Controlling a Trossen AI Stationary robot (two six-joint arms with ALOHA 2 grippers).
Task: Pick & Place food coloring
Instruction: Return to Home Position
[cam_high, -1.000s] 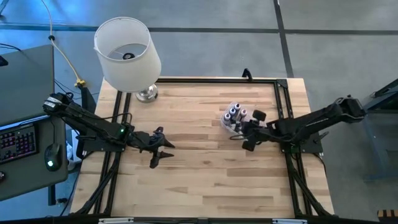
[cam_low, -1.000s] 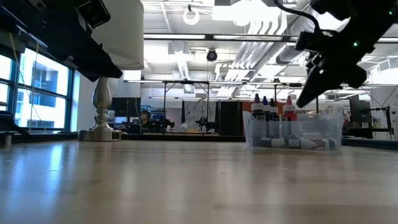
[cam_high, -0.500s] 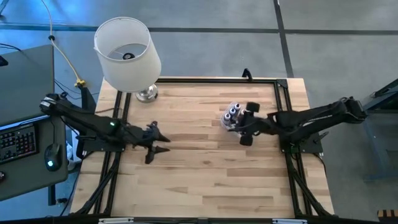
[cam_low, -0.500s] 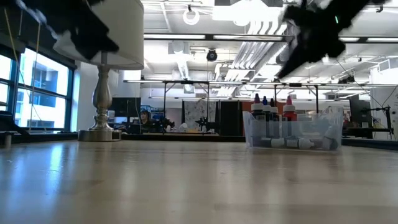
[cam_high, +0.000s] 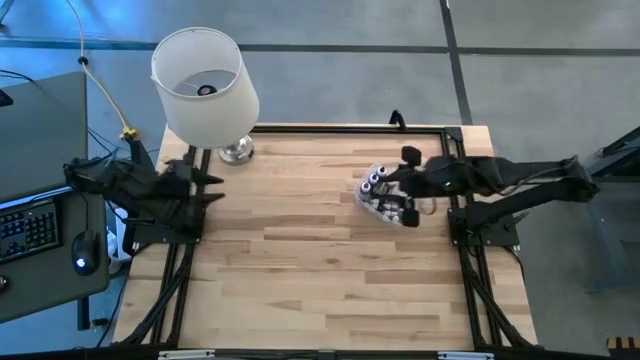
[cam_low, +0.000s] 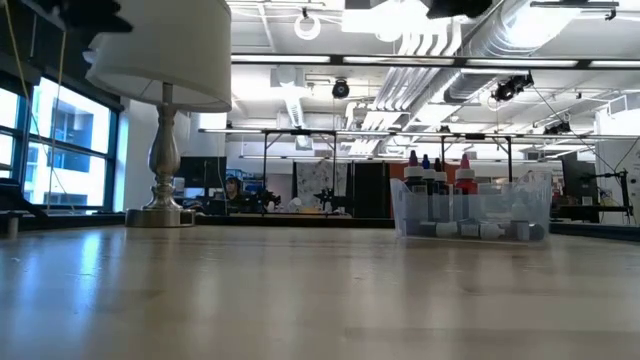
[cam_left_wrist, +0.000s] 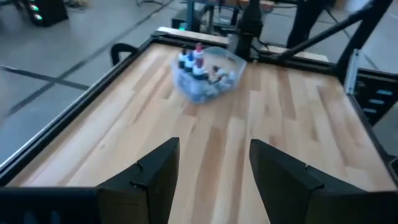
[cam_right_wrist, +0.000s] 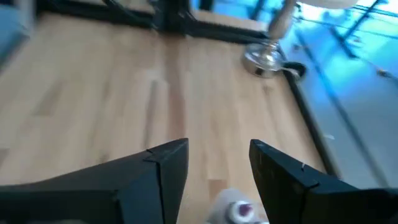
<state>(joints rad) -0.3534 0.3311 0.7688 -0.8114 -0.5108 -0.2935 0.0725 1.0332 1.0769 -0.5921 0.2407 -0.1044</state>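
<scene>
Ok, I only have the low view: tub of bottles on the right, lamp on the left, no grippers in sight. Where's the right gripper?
Observer: In the high view the right gripper hangs above the clear tub, on its right side.
Operator: Open or shut?
Observer: Open. The right wrist view shows its fingers standing well apart.
Operator: And the left one?
Observer: The left gripper is at the table's left edge, close to the lamp base, far from the tub.
</scene>
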